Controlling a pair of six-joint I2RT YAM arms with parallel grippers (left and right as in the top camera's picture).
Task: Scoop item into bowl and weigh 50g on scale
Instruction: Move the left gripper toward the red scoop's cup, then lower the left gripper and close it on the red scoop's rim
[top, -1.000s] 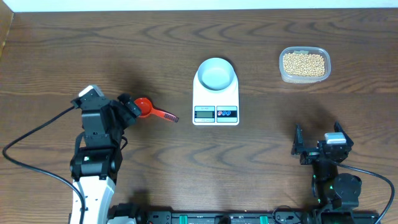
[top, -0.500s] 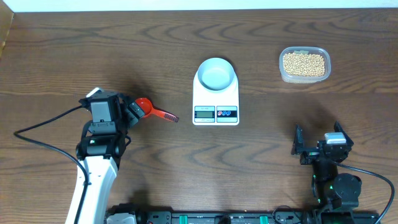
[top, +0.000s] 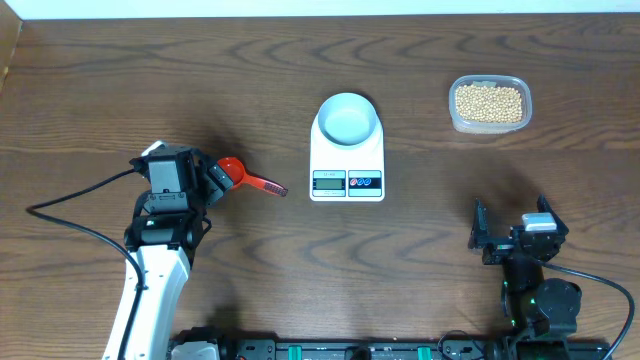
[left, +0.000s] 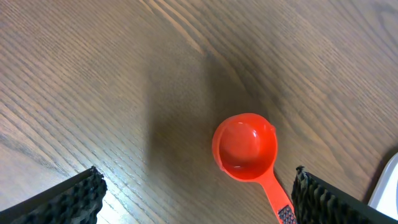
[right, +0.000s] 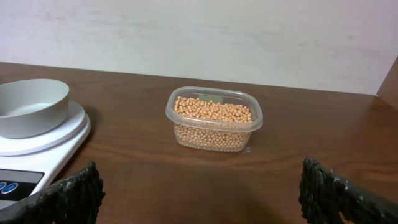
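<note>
Beans (top: 489, 102): small, loose, likely to roll; heaped in clear tub (top: 490, 130), far right.
Bowl (top: 348, 120): empty, on scale (top: 330, 160).
Scoop (left: 245, 146): looks stiff, light; best taken by its handle.
Left gripper (left: 198, 198): wide open, empty, above scoop.
Right gripper (right: 199, 193): wide open, empty.

Glossy red plastic scoop (left: 245, 147), matt wood-grain table (top: 200, 80)
</note>
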